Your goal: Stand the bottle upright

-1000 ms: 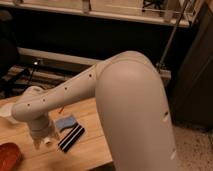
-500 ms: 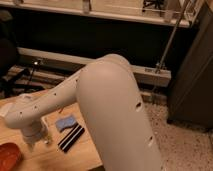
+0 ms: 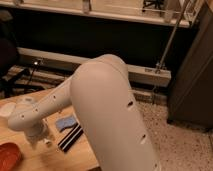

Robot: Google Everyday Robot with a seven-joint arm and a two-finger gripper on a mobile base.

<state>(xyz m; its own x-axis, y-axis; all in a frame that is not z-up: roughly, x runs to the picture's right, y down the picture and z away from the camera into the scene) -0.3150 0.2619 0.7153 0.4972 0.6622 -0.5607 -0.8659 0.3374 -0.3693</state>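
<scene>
My white arm fills the middle of the view and reaches down to the left over the wooden table. The gripper hangs from the wrist, low over the table's left part, between the orange bowl and the striped block. The bottle is not clearly in view. A small pale bit shows right beside the gripper, and I cannot tell what it is.
A black block with white stripes lies just right of the gripper, with a blue object behind it. An orange bowl sits at the lower left. A white paper cup stands at the left edge. The floor lies to the right.
The arm has swung further left and towards the camera. The wrist and gripper have shifted a little to the right and down over the table.
</scene>
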